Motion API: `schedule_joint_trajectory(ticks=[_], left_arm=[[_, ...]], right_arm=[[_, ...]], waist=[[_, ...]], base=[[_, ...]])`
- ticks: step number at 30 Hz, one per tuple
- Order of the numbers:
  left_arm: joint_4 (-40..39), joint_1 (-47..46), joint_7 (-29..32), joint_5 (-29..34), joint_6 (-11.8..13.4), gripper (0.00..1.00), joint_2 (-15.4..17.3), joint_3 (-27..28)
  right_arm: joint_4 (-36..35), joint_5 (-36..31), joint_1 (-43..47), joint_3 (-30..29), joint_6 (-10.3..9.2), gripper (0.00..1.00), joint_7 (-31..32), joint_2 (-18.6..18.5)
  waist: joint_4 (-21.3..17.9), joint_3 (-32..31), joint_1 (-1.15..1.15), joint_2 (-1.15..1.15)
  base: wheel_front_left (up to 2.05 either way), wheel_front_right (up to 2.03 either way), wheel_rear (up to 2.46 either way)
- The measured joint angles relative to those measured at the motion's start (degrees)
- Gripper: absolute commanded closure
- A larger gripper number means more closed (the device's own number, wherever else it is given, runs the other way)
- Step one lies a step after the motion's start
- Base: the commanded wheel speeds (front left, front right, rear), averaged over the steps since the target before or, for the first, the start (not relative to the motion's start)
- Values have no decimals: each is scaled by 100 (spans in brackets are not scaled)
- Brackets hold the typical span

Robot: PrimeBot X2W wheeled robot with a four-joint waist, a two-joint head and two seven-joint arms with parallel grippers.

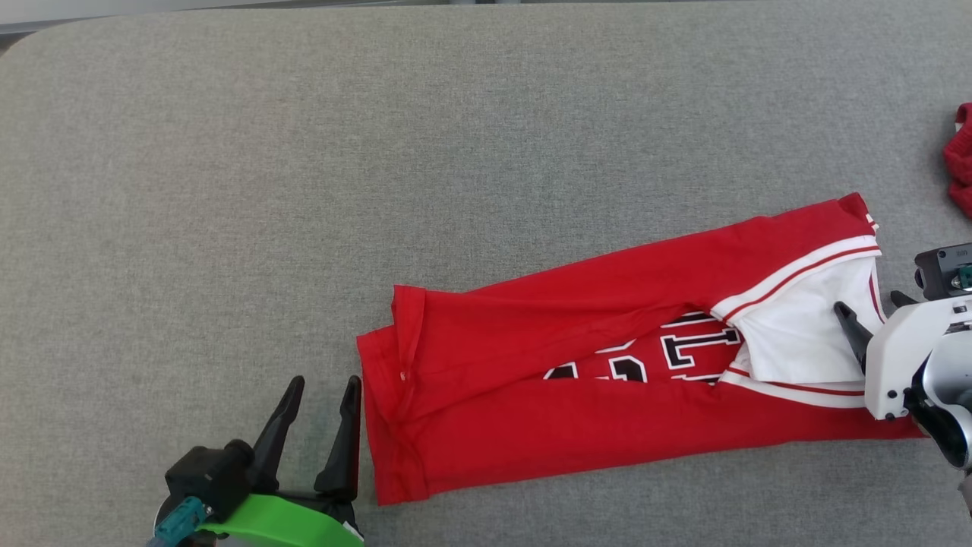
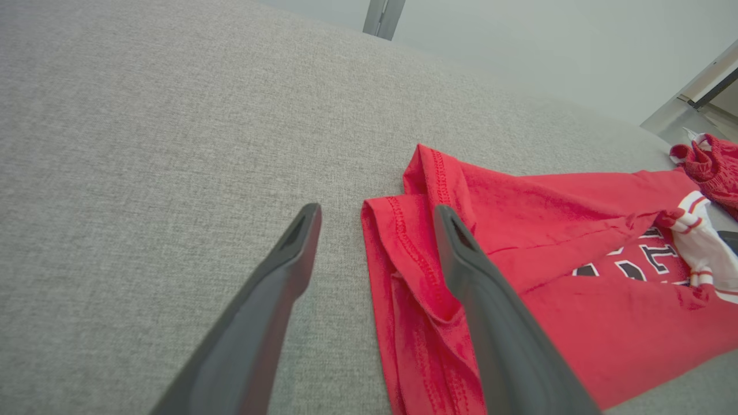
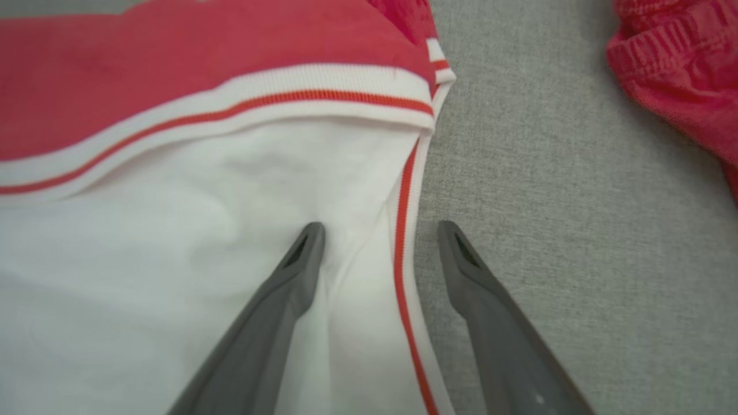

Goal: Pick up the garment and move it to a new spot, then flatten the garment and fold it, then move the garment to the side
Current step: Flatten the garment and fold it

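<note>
The garment (image 1: pixel 607 365) is a red jersey with white-and-red trim and black lettering. It lies folded into a long strip across the grey table (image 1: pixel 380 152). My left gripper (image 1: pixel 326 381) stands open just off the hem end. In the left wrist view the left gripper (image 2: pixel 376 210) straddles the hem's corner of the garment (image 2: pixel 576 300), and nothing is pinched. My right gripper (image 1: pixel 868 301) is open at the trimmed end. In the right wrist view the right gripper (image 3: pixel 380 226) has one finger over the garment's white inner cloth (image 3: pixel 173 230) and the other over bare table.
A second crumpled red cloth (image 1: pixel 960 163) lies at the table's right edge, just beyond my right gripper; it appears as the red cloth (image 2: pixel 712 167) and the red cloth (image 3: pixel 680 75) in the wrist views. Bare grey surface stretches to the left and far side of the garment.
</note>
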Motion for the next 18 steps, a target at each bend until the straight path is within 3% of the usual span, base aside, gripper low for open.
schedule_joint_trajectory(ticks=[5,10,11,12,16,18], left_arm=[[197,87,-70,407,-90,0,-222,59],[263,147,-91,762,-258,0,-581,439],[303,177,-97,802,-318,0,-670,485],[369,216,-97,847,-370,0,-738,504],[576,374,-97,1072,-622,0,-1095,599],[684,477,-98,1145,-730,0,-1237,667]], right_arm=[[341,64,-59,-22,2,0,89,-66],[771,666,-247,64,-34,0,73,160],[949,808,-320,-4,-36,77,-8,274],[1051,932,-353,4,-44,100,-29,311],[1466,1340,-434,-205,10,100,-302,278],[1602,1540,-419,-393,10,100,-327,51]], waist=[[65,-32,0,0],[85,-92,0,0],[81,-122,0,0],[79,-150,0,0],[108,-331,0,0],[137,-447,0,0]], base=[[0,0,0],[0,0,0],[0,0,0],[0,0,0],[0,0,0],[0,0,0]])
